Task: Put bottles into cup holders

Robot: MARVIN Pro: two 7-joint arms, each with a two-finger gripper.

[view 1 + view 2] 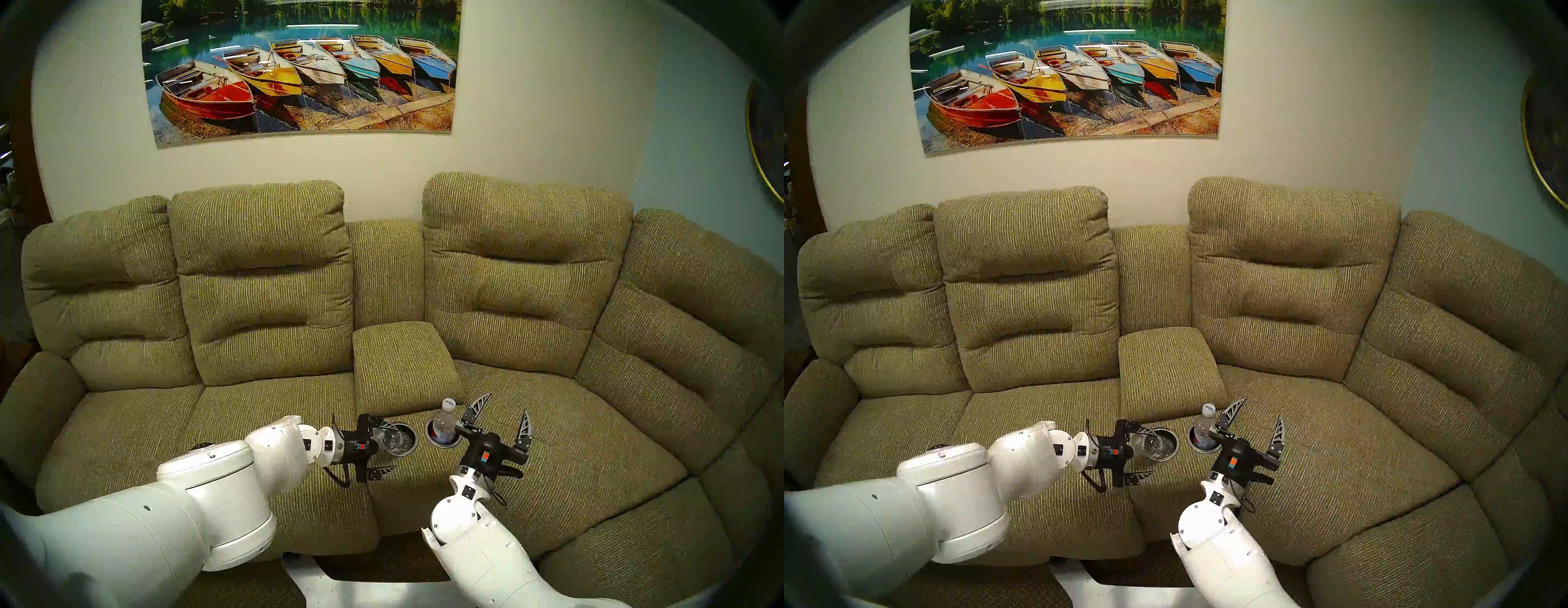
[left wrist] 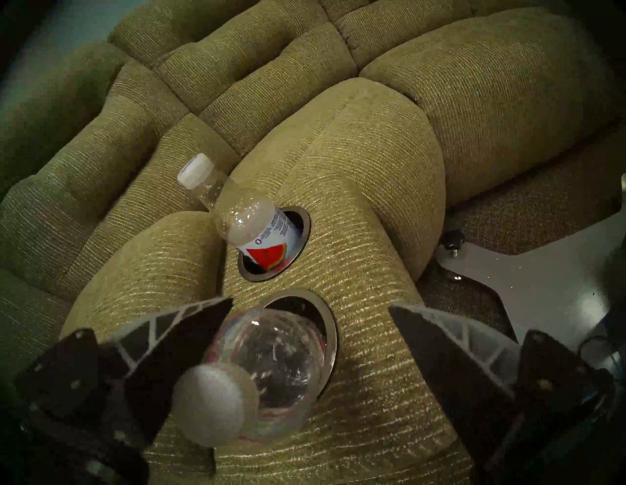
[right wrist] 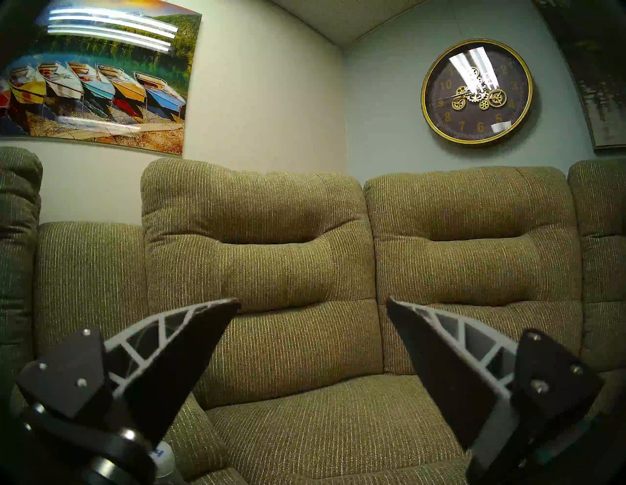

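Note:
Two clear bottles with white caps stand in the two cup holders of the sofa's centre console. One bottle (image 1: 392,441) (image 1: 1153,443) (image 2: 271,365) sits in the left cup holder (image 1: 408,451) (image 1: 1172,452) (image 2: 331,335), leaning toward one finger of my left gripper (image 1: 385,448) (image 1: 1141,450) (image 2: 310,303). That gripper is open around it, with a wide gap on the other side. The bottle with a red and white label (image 1: 445,420) (image 1: 1206,424) (image 2: 250,220) stands in the right cup holder (image 1: 432,439) (image 1: 1192,442) (image 2: 302,245). My right gripper (image 1: 507,407) (image 1: 1261,411) (image 3: 313,301) is open and empty just right of it.
The green fabric sofa (image 1: 551,424) (image 3: 305,338) fills the scene, with a padded armrest lid (image 1: 403,361) behind the holders. A boat picture (image 1: 301,63) and a round clock (image 3: 476,91) hang on the walls. My white base plate (image 2: 525,281) shows at the sofa's front.

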